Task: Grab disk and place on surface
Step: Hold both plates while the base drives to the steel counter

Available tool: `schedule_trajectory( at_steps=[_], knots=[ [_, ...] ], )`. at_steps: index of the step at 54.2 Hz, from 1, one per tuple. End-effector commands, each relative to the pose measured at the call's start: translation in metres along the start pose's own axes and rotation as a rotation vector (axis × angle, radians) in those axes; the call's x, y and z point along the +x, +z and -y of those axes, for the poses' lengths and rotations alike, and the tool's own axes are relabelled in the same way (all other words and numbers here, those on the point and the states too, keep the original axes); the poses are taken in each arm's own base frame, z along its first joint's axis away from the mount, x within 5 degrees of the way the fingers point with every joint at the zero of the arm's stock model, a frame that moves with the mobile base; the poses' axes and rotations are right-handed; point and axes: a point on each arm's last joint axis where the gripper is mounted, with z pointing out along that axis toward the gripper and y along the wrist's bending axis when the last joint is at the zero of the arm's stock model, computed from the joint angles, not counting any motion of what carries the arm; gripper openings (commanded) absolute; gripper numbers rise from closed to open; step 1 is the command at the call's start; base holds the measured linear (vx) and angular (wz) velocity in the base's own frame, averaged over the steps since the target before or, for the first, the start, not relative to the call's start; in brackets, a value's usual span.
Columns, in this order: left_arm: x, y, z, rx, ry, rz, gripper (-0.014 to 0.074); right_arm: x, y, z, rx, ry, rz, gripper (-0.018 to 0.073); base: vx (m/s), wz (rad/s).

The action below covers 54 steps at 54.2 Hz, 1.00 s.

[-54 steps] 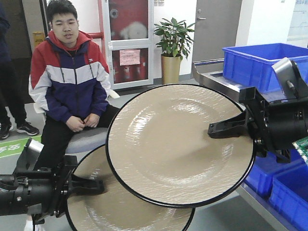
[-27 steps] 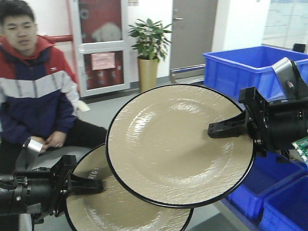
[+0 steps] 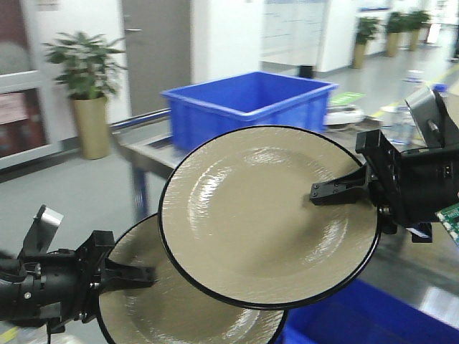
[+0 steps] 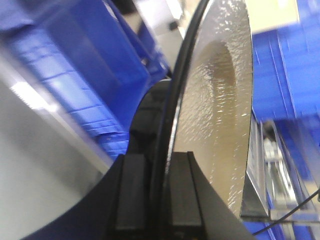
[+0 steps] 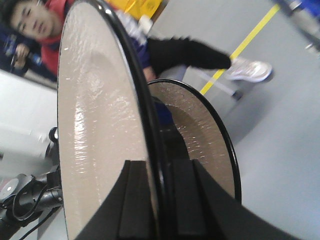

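Observation:
Two beige disks with black rims are held up on edge in the air. In the front view the larger-looking disk [image 3: 258,215] is clamped at its right rim by my right gripper [image 3: 319,193]. The lower disk [image 3: 172,308], partly hidden behind it, is clamped at its left rim by my left gripper [image 3: 147,276]. In the left wrist view the fingers of the left gripper [image 4: 156,156] straddle the rim of its disk [image 4: 215,115]. The right gripper [image 5: 159,162] pinches its disk [image 5: 95,130], with the other disk [image 5: 200,130] behind. The surface is partly in view behind the disks.
A big blue crate [image 3: 247,100] sits on a metal rack behind the disks. Another blue bin [image 3: 344,315] lies low at the right. A potted plant [image 3: 86,86] stands at the back left. A seated person [image 5: 35,20] shows in the right wrist view.
The scene behind has swept leftward in the front view: the seated person has left it and the blue crate now sits centre. Both grippers and disks hold the same pose.

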Motion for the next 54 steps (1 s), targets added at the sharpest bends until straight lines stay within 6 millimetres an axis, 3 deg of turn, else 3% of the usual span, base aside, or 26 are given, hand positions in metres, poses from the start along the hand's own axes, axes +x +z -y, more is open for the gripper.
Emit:
schedule_trajectory(
  at_steps=[1,29,54],
  knots=[
    [-0.0042,-0.0112,0.0288,0.136,-0.026,0.048,0.0001,-0.0085,-0.0164,-0.0270,-0.111,0.010,0.108,-0.0005,0.33,-0.82],
    [-0.0042,-0.0112,0.0288,0.136,-0.026,0.048,0.0001,-0.0085,-0.0164,-0.0270,-0.111,0.010,0.108,-0.0005,0.28,-0.77],
    [-0.0042,-0.0112,0.0288,0.136,-0.026,0.048,0.0001,-0.0085,-0.0164,-0.0270,-0.111,0.010,0.108,-0.0005,0.24,-0.52]
  ],
)
